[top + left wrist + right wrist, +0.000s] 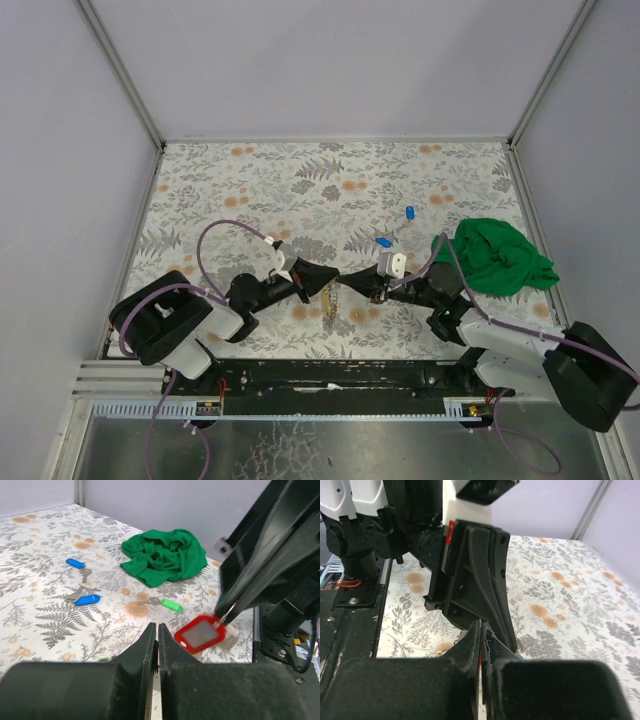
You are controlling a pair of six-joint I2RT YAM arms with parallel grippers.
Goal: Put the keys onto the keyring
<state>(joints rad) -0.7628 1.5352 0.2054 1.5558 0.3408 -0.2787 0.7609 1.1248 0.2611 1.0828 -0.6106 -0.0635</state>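
**Top external:** set high behind both arm bases, looking down on the whole table.
**Left wrist:** set close behind the left gripper, looking past its jaws to the right gripper just ahead and the green cloth far beyond.
**Right wrist:** set close behind its own jaws, with the left arm immediately ahead.
All three views share the spot where the jaws meet.

We look over a desk under a grey-and-orange floral cover, enclosed by 3 plain pale walls with metal corner posts, evenly lit.
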